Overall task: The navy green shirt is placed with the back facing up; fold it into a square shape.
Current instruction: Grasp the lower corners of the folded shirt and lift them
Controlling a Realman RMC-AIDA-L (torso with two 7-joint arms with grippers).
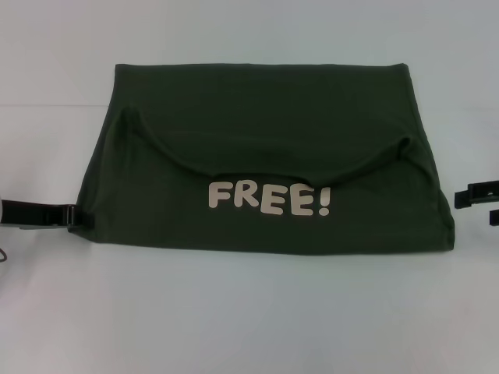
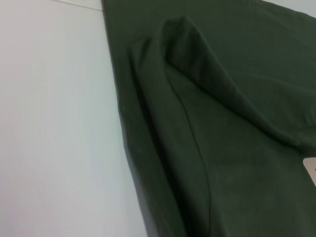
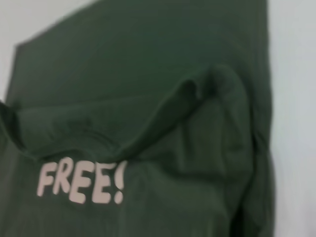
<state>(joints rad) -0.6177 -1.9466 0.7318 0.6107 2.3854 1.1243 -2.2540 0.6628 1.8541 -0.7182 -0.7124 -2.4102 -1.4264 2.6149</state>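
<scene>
The navy green shirt lies on the table as a wide folded bundle, far edge straight, with a curved flap folded over its middle. Cream letters "FREE!" face up on the near half and also show in the right wrist view. My left gripper sits low at the shirt's near left corner, touching or almost touching the cloth edge. My right gripper stands open just off the shirt's right edge, apart from it, with nothing between its fingers. The left wrist view shows the shirt's left side folds.
The white table surrounds the shirt, with bare surface in front, at both sides and behind it. A faint seam or table edge runs across the back left.
</scene>
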